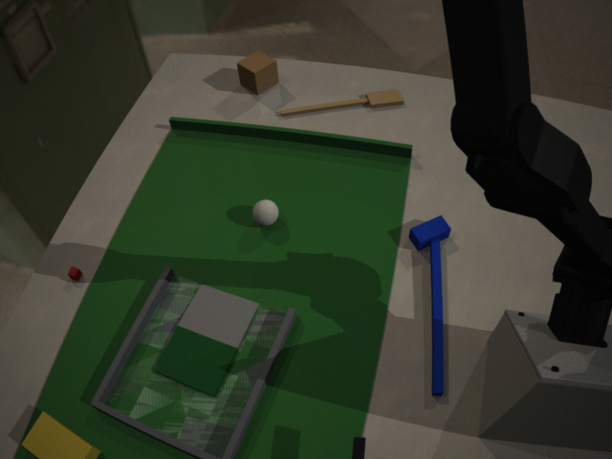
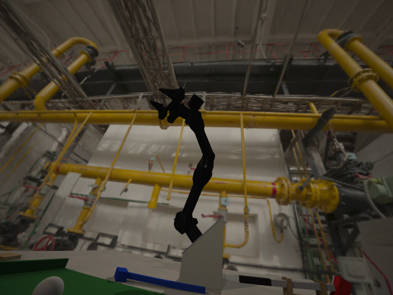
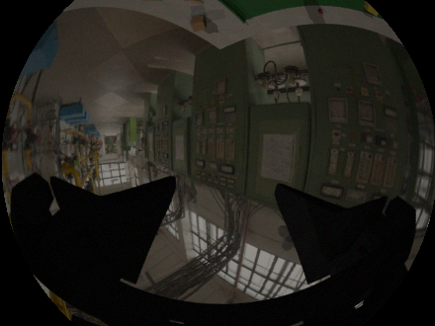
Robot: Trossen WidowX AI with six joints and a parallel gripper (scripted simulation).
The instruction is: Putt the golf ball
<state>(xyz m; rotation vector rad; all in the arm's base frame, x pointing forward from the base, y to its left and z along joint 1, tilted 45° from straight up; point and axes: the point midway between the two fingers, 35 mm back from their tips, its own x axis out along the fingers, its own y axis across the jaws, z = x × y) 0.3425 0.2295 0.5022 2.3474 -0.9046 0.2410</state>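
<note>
The red putter [image 2: 341,285] shows at the lower right of the exterior view, its grey shaft raised on wooden holders and its grip black. The white golf ball [image 1: 265,212] [image 2: 48,287] rests on the green mat [image 1: 326,182]. A pale ramp panel [image 1: 221,316] adjoins a darker green square [image 1: 197,360], inside grey walls [image 1: 132,340]; their heights are hard to judge. My gripper [image 2: 155,95] [image 3: 227,186] is open and empty, high above the table and far from putter and ball. It is out of view in the top view.
A blue mallet [image 1: 436,306] [image 2: 161,280] lies between the mat and the arm's base. A wooden paddle [image 1: 384,98] and brown cube [image 1: 257,73] lie beyond the mat's green end wall [image 1: 291,136]. A small red cube [image 1: 74,273] and yellow block [image 1: 59,439] are at the left.
</note>
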